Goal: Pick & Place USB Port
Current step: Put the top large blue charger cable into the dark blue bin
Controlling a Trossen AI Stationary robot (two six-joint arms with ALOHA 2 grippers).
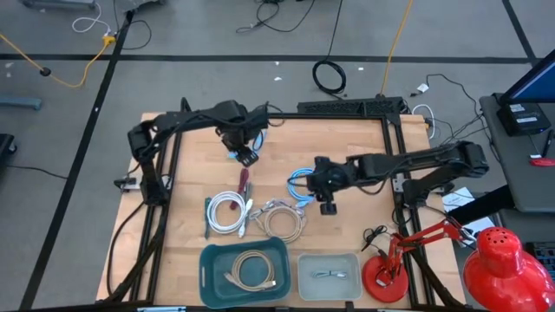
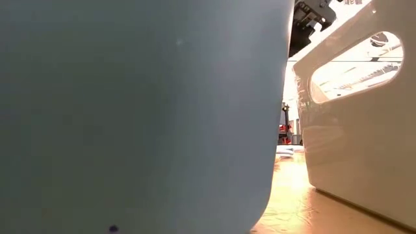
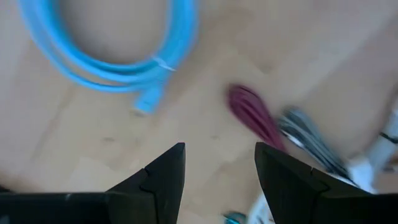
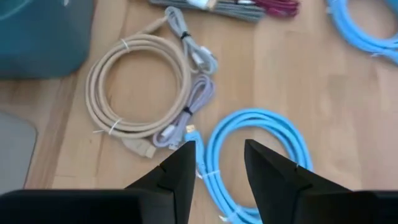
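1. right gripper point(image 4: 217, 163) hangs with fingers apart, empty, right over the blue cable point(image 4: 261, 155) coil at mid-table.
2. its plug end lies just beside the fingertips.
3. left gripper point(image 3: 219, 168), open too, is farther off.

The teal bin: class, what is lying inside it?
The teal bin holds one coiled beige cable. Whatever lies under the coil is covered; the rest of the bin floor looks bare.

no text, label, brand or number can be read anywhere.
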